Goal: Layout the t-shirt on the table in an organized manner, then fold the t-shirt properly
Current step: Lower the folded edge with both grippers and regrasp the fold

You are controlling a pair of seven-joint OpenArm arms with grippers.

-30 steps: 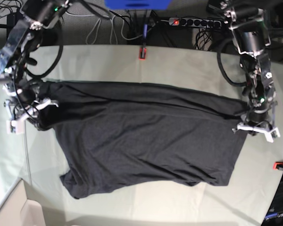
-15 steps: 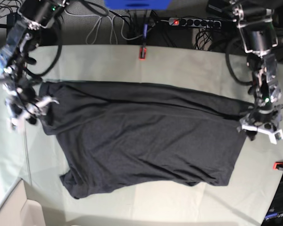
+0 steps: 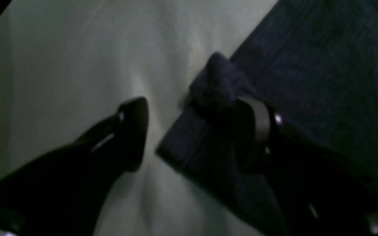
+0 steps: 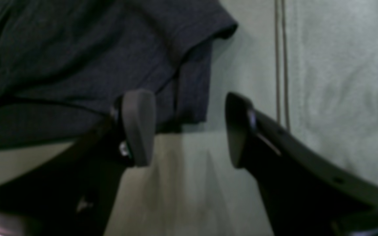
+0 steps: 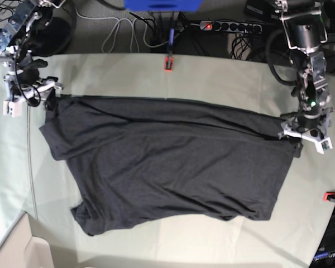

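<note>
Charcoal cloth — the t-shirt (image 5: 167,162) is spread mid-surface (image 5: 223,72), soft, limp, easily rucked. Both the left gripper (image 5: 303,137) and right gripper (image 5: 30,95) are parted, empty; hemmed corners are best pinched.

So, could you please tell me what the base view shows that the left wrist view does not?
Only the base view shows the whole t-shirt spread dark side up across the table, the red clamp at the far edge, the power strip behind it, and the right pincer open at the shirt's other end.

Both views show the small raised bunch of fabric at the shirt's edge, just beyond one fingertip.

Both show the left pincer, open, at the shirt's edge over the pale cloth.
</note>
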